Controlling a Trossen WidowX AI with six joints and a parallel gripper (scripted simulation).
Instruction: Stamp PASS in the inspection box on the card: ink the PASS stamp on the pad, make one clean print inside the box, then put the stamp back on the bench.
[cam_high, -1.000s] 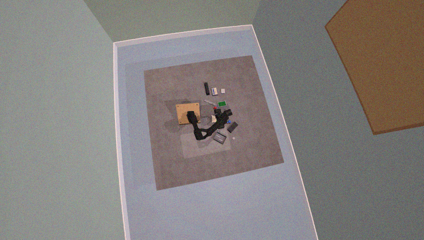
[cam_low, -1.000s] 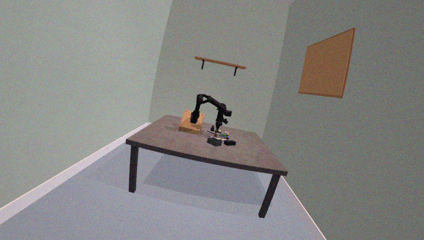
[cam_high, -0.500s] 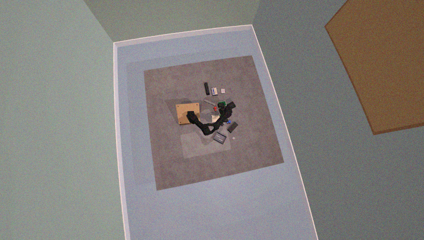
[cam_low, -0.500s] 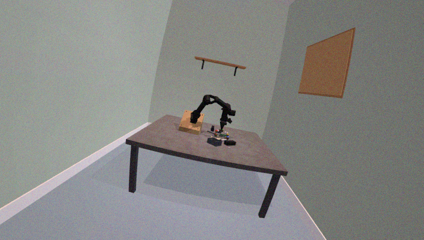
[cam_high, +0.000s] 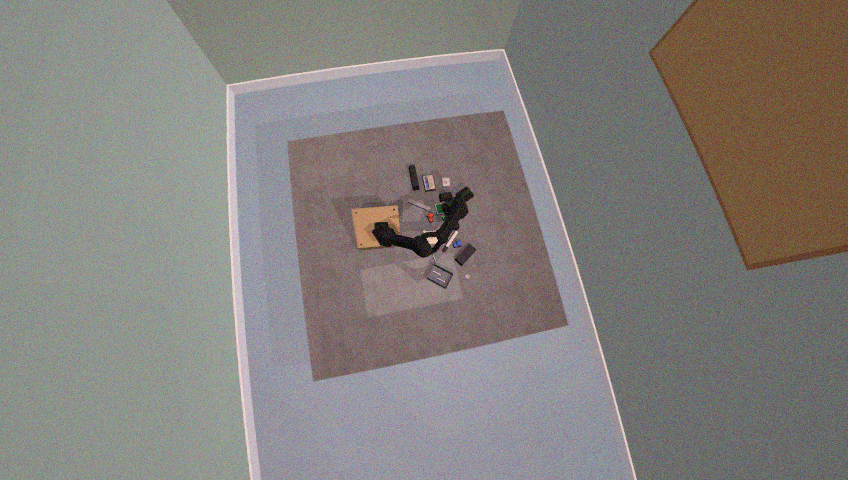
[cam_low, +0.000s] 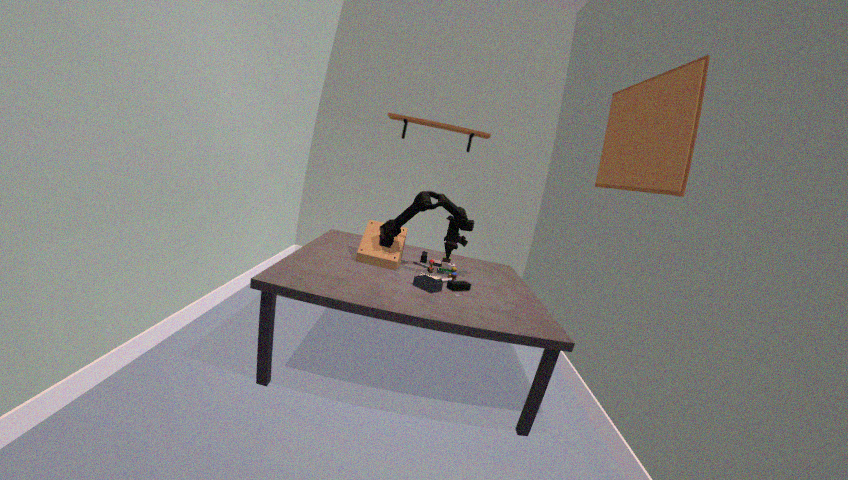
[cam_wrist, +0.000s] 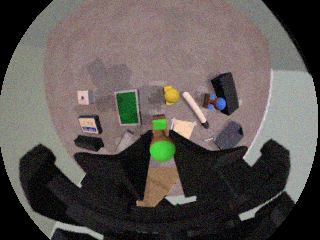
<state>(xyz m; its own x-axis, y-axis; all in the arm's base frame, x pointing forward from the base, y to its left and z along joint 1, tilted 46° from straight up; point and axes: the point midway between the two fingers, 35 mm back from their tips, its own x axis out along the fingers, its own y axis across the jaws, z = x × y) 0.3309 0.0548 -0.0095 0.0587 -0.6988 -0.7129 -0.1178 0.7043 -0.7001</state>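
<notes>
My gripper (cam_wrist: 160, 132) (cam_low: 448, 256) is shut on the green stamp (cam_wrist: 162, 150), whose round green knob faces the wrist camera. It holds the stamp above the bench, beside the green ink pad (cam_wrist: 127, 107) (cam_high: 439, 208), which lies left of the stamp in the wrist view. The inspection card (cam_wrist: 183, 128) (cam_high: 432, 239) is partly hidden by a finger in the wrist view and by the arm in the top view. The stamp's print face and the box on the card cannot be seen.
A yellow stamp (cam_wrist: 171, 95), a blue stamp (cam_wrist: 220, 103) (cam_high: 457, 243) and a white marker (cam_wrist: 195, 108) lie near the card. A red stamp (cam_high: 430, 217) lies towards the arm's base. A dark tray (cam_high: 439, 275), a black block (cam_high: 465, 254) and small boxes stand around.
</notes>
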